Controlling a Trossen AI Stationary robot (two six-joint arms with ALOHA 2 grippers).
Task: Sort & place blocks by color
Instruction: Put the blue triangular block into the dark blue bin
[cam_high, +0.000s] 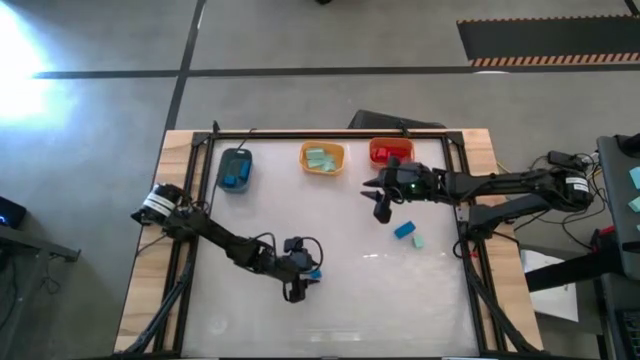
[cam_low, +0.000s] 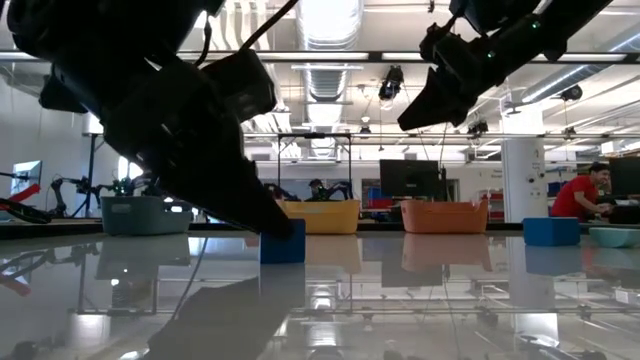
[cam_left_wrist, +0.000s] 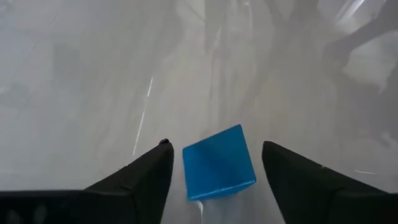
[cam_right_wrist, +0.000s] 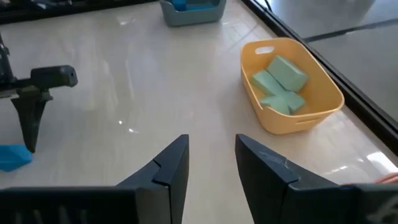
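left gripper (cam_left_wrist: 214, 171): low over the near-middle of the table (cam_high: 340, 300); fingers spread wide, a blue block (cam_left_wrist: 217, 163) lying on the surface between them, not clasped
right gripper (cam_right_wrist: 211, 165): raised above the table near the orange-red bin (cam_high: 391, 152); fingers a narrow gap apart, nothing between them
loose blocks: another blue block (cam_high: 404, 230) and a teal block (cam_high: 418, 241) just beside it, toward the table's right
bins: yellow-orange bin (cam_right_wrist: 291, 84) holds teal blocks (cam_right_wrist: 280, 84); grey bin (cam_high: 236, 168) holds blue blocks
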